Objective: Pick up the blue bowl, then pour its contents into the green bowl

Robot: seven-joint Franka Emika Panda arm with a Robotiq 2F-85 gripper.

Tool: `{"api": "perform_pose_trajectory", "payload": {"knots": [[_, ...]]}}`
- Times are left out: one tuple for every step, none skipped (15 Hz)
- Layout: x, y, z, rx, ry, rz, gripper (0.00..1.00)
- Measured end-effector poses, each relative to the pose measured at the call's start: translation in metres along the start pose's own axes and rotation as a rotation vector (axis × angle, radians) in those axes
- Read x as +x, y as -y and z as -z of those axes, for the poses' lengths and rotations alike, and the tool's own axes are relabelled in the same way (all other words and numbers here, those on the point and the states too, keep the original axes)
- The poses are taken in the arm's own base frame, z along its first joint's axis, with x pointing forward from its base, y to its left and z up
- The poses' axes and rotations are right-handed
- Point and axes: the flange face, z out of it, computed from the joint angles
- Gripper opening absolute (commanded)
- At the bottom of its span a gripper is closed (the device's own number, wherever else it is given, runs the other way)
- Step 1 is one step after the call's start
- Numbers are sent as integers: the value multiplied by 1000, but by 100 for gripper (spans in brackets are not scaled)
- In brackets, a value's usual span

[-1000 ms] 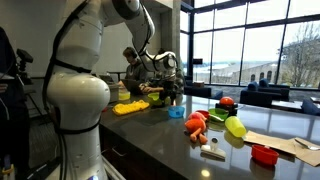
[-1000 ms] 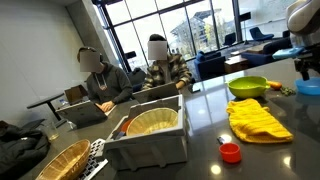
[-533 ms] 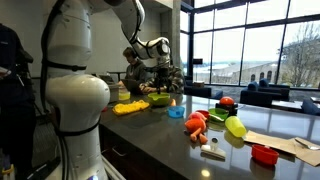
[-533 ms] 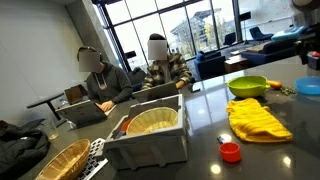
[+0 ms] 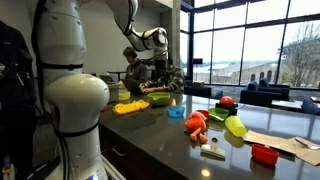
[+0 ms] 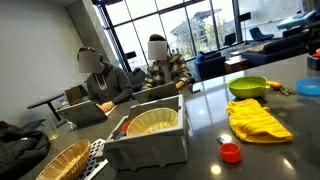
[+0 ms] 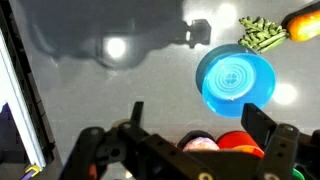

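The blue bowl [image 7: 235, 80] sits on the dark counter, upper right in the wrist view, with only concentric rings showing inside. It also shows in both exterior views [image 5: 176, 112] [image 6: 309, 88]. The green bowl [image 5: 158, 99] [image 6: 247, 87] stands a little beyond it, next to a yellow cloth [image 6: 258, 120]. My gripper [image 7: 197, 125] is open and empty, well above the counter, with the blue bowl ahead of its fingertips. In an exterior view it hangs high over the bowls [image 5: 167, 72].
Red and pink toy items [image 5: 197, 125], a lime balloon-like object [image 5: 235, 127] and a small red bowl [image 5: 264, 154] lie along the counter. A green spiky item [image 7: 262, 33] and an orange one [image 7: 303, 22] lie beyond the blue bowl. A grey bin [image 6: 150, 135] holds a basket. People sit behind.
The arm has risen, lifting the gripper away from the bowls. It has left the exterior view where it showed at the right edge. The bowls have not moved.
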Motion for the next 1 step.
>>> {"api": "perform_pose_trajectory", "payload": {"knots": [[-1, 1, -3, -5, -1, 1, 100]]}}
